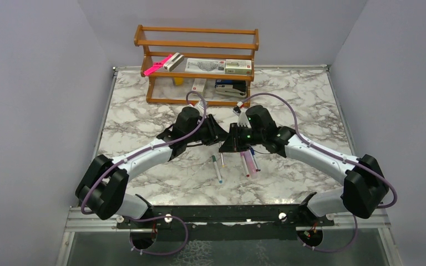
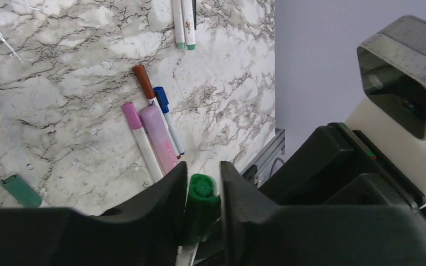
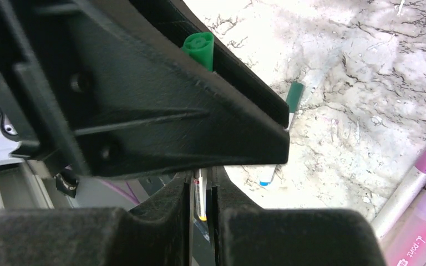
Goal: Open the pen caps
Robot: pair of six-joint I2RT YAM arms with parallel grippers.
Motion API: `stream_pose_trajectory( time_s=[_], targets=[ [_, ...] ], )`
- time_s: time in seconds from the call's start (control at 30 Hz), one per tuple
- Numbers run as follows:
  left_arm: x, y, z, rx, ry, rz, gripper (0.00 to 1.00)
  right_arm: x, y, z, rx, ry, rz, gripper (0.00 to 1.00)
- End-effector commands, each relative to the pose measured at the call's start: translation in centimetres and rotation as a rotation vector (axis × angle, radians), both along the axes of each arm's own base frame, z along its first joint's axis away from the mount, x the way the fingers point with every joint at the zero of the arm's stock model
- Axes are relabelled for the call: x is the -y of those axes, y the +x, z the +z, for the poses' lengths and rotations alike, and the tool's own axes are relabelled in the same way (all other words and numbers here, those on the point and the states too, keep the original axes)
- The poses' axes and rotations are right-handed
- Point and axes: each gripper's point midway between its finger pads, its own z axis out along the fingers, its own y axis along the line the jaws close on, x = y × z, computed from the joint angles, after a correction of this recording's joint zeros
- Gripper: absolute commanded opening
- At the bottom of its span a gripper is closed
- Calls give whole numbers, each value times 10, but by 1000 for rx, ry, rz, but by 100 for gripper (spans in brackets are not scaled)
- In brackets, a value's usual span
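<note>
**Green cap about to be gripped over the marble table, marker barrel clamped from the other side**

At the left of the top view, the left arm (image 1: 144,155) is seen reaching in over the middle of the marble table (image 1: 138,105). The left gripper (image 2: 202,170) is closing on the green cap (image 2: 201,202). In the left wrist view the black fingers are on either side of the cap, and its round end shows between them. The cap is held clear of the table, at the point where the two grippers meet. A white barrel (image 3: 199,195) is seen just below it.

Directly to the right, the right gripper (image 3: 201,180) is clamped on that slim white barrel, which is pinched between its two fingers. Whether the cap has parted from the barrel cannot be told.

Loose markers are laid flat on the table beneath the grippers. In the left wrist view, from left to right, they are:
- a green-capped marker (image 2: 19,189), set apart from the others
- a pink cap (image 2: 128,110)
- a dark red cap (image 2: 142,78)
- a lilac highlighter (image 2: 158,133)
- a blue cap (image 2: 161,97)

The last four are grouped close together, side by side.

At the right, the right arm (image 1: 316,152) is angled in toward the centre. A wooden shelf (image 1: 199,44) is set at the far edge of the table.
</note>
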Motion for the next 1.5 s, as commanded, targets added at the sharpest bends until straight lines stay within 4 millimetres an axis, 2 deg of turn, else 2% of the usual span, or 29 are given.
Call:
stream_pose_trajectory(
  time_s=[0.0,0.03,0.07,0.2,0.33,0.4,0.57,0.67,0.7,0.77,0.8,0.97,1.27,1.4,1.47],
  targets=[
    [6,-3,2,17,-3,-28,16,0,4,7,33,24,-26,2],
    [5,-3,2,16,5,-28,3,1,4,6,31,21,-29,2],
    [5,-4,0,12,15,-28,0,1,4,6,29,19,-30,2],
    [5,-4,-4,6,30,-31,0,1,4,5,25,19,-30,5],
    [7,-4,-2,3,21,-32,0,-1,4,5,19,22,-25,28],
    [8,-4,0,3,9,-33,0,-1,4,2,11,19,-24,34],
    [13,-4,7,2,-24,-41,0,-6,7,2,4,29,-19,36],
    [15,-4,10,8,-39,-40,0,-8,7,-1,-4,26,-14,33],
    [15,-3,10,10,-40,-37,0,-9,7,-2,-8,28,-9,27],
    [15,-2,9,14,-35,-34,0,-10,3,-5,-21,38,10,7],
    [14,-1,8,17,-29,-32,0,-11,1,-6,-27,44,19,1],
    [-1,25,5,51,24,14,0,-3,-14,-16,-46,44,44,1],
    [-70,96,3,86,112,149,0,8,-31,-15,-37,41,82,1],
    [-91,114,-3,83,145,194,0,12,-36,-21,-50,35,86,1],
    [-98,118,-4,85,169,200,0,17,-31,-22,-36,2,53,1]
  ],
)
